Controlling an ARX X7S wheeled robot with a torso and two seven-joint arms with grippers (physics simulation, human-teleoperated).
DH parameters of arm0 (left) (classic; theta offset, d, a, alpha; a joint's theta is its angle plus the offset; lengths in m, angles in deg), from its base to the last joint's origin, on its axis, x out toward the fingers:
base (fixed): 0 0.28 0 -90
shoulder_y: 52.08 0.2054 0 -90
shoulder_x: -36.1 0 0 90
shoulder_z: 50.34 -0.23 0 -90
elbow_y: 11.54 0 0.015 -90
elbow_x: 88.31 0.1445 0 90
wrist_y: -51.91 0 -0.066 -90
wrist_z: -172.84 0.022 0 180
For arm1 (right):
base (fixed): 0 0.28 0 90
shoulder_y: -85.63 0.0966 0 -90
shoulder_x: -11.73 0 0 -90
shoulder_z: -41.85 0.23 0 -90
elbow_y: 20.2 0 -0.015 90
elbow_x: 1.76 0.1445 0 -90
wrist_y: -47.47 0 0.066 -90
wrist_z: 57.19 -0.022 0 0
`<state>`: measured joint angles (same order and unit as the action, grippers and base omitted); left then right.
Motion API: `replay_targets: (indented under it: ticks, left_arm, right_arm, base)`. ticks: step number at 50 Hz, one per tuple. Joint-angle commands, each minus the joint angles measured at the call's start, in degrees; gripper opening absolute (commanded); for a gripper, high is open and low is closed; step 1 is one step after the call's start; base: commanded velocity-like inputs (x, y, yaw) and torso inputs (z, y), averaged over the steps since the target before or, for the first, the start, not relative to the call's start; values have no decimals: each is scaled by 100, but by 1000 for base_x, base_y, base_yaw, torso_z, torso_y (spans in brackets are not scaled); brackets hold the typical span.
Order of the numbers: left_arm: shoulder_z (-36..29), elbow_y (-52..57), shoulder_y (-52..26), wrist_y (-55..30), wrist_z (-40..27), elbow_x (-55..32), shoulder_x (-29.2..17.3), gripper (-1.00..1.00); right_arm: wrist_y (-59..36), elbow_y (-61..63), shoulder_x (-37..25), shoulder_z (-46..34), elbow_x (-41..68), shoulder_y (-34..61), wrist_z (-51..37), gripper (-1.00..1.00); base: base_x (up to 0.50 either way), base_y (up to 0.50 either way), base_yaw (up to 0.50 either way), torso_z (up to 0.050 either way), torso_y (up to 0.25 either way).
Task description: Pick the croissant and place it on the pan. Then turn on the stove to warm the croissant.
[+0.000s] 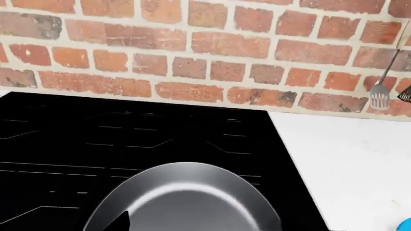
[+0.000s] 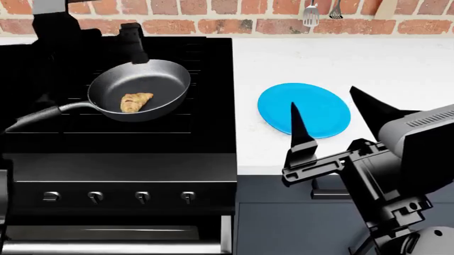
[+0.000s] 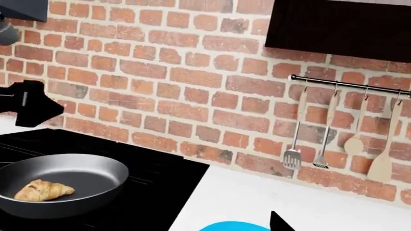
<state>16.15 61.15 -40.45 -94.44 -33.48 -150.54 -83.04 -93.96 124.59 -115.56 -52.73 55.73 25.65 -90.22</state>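
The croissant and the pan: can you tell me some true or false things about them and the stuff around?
1. The croissant lies inside the pan. True.
2. The pan sits on the white counter. False: it sits on the black stove.
3. The blue plate has food on it. False: nothing lies on it.
4. The right gripper is open and holds nothing. True.
5. Utensils hang on the brick wall. True.
6. The pan's handle is red. False: it is black.
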Motion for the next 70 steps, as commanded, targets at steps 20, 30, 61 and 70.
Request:
replay_targets:
  ticks: [20, 30, 61, 70]
  left_arm:
    - [2103, 4915, 2333, -306, -2471, -3111, -1290, 100]
    - [2678, 5877, 3373, -60, -2480, -3291, -1581, 100]
    - [2895, 6173, 3844, 143, -2522, -3443, -1669, 100]
    - [2881, 6155, 3852, 163, -2528, -3446, -1678, 100]
  right_arm:
    - [176, 32, -148, 89, 136, -27, -31, 100]
    - [274, 77, -139, -51, -51, -21, 49, 100]
    - [265, 58, -181, -352, -173, 89, 1, 100]
    - [357, 112, -255, -288, -139, 60, 2, 100]
  base:
    - [0, 0, 0, 0, 0]
    - [0, 0, 0, 0, 0]
    - [-127, 95, 0, 0, 0]
    - [-318, 303, 0, 0, 0]
